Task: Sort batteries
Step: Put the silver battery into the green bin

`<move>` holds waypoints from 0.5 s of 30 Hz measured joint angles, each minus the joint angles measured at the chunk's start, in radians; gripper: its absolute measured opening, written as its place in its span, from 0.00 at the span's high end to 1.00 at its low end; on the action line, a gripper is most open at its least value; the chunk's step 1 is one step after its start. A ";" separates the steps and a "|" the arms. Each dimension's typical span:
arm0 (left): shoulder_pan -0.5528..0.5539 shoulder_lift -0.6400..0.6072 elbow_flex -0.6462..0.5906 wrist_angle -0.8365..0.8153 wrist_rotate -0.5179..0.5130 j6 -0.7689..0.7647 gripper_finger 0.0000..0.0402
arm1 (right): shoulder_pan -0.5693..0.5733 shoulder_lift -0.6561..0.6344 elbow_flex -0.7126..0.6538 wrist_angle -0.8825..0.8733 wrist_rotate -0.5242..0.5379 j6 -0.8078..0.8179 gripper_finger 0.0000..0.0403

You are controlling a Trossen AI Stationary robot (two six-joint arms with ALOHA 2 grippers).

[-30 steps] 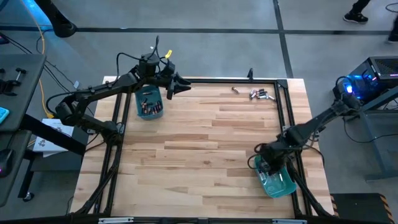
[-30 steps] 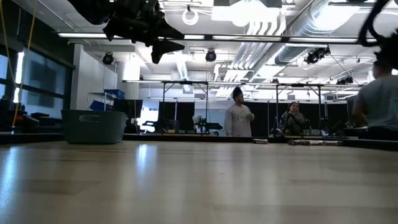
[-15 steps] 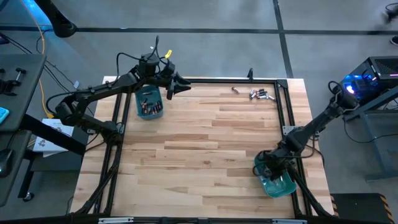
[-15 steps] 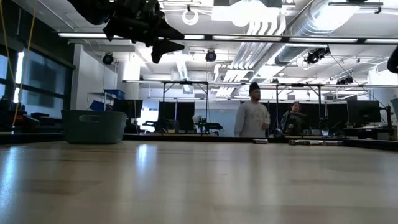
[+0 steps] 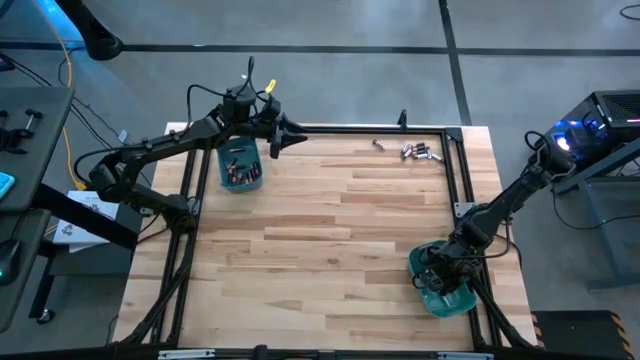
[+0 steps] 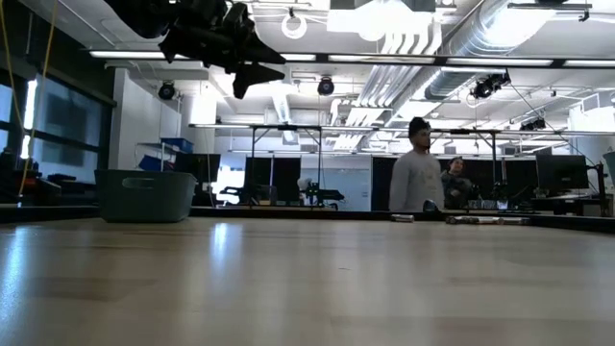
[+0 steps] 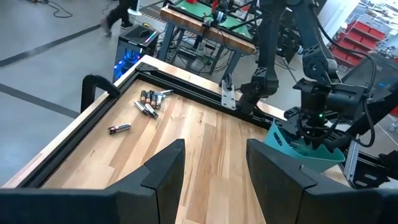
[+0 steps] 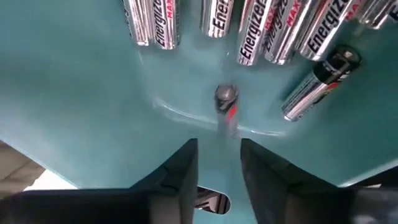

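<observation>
My right gripper (image 5: pixel 438 281) reaches down into the teal bin (image 5: pixel 452 298) at the table's near right. In the right wrist view its fingers stand open (image 8: pixel 219 155) over the bin's floor. Just beyond their tips a small battery (image 8: pixel 227 107) shows end-on and blurred, free of them. Several silvery batteries (image 8: pixel 261 31) lie side by side on the floor farther in. My left gripper (image 7: pixel 214 165) hangs open and empty above the far left of the table (image 5: pixel 290 137). Beside it stands a second teal bin (image 5: pixel 240 165) holding batteries. Loose batteries (image 5: pixel 420 152) lie on the wood at the far right.
A black metal frame (image 5: pixel 460 190) runs along the table's edges. One battery (image 7: pixel 118 129) lies apart from the loose group (image 7: pixel 150 101). The wide wooden middle (image 5: pixel 330 230) carries nothing. People stand in the room beyond the table (image 6: pixel 418 178).
My right gripper has sunk and gone a little toward the table's near edge, down into the near-right teal bin. In the room behind, a person has walked to the right.
</observation>
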 joint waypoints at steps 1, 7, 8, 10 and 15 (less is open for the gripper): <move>0.001 0.000 0.000 0.002 0.000 0.000 0.59 | 0.000 0.000 0.000 0.000 0.000 0.002 0.70; 0.004 0.000 0.000 0.003 0.000 0.000 0.59 | -0.024 -0.001 0.020 -0.010 -0.033 0.044 0.64; 0.004 0.000 0.000 0.003 0.000 0.000 0.59 | -0.031 -0.004 0.042 -0.008 -0.033 0.040 0.64; 0.004 0.000 0.000 0.003 0.000 0.000 0.59 | -0.044 -0.012 0.096 -0.005 -0.035 0.017 0.65; 0.004 0.000 0.000 0.016 0.000 0.000 0.59 | -0.110 -0.032 0.237 -0.011 0.037 -0.051 0.66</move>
